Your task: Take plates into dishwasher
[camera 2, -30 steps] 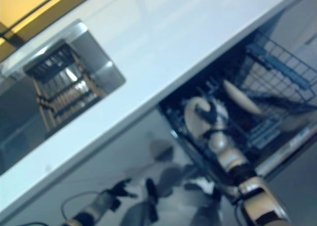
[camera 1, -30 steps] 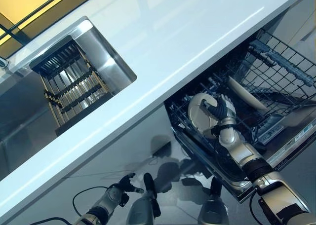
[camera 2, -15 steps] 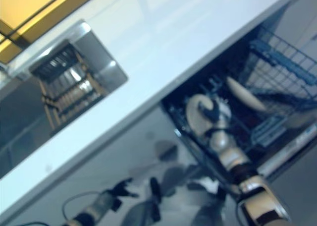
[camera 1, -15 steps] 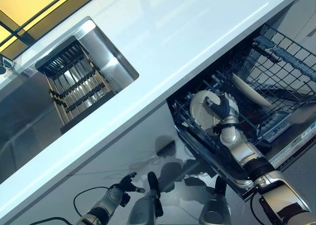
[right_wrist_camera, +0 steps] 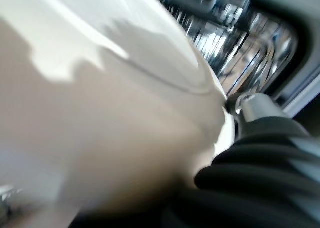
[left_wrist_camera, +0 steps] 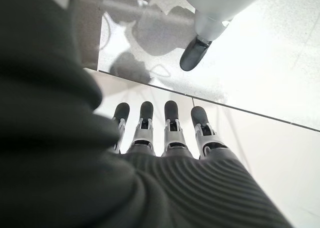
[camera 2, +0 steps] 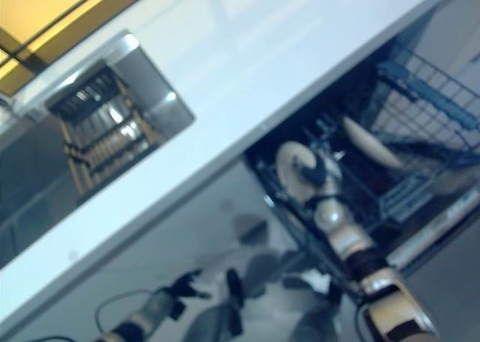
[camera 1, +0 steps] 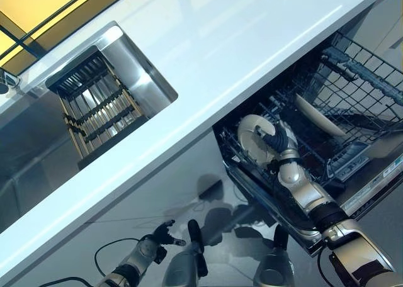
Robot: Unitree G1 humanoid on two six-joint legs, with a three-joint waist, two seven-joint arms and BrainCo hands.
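My right hand is curled round the cream plate, upright in the dishwasher rack at about four o'clock, under the white counter. Best to seat its rim squarely between the tines before letting go, clear of the second plate. The plate has shifted slightly left since a moment ago. My left hand hangs relaxed over the floor.

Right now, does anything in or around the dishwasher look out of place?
Nothing stands out. The right hand holds a plate on edge in the rack, a second plate leans further in, and the left hand hangs idle.
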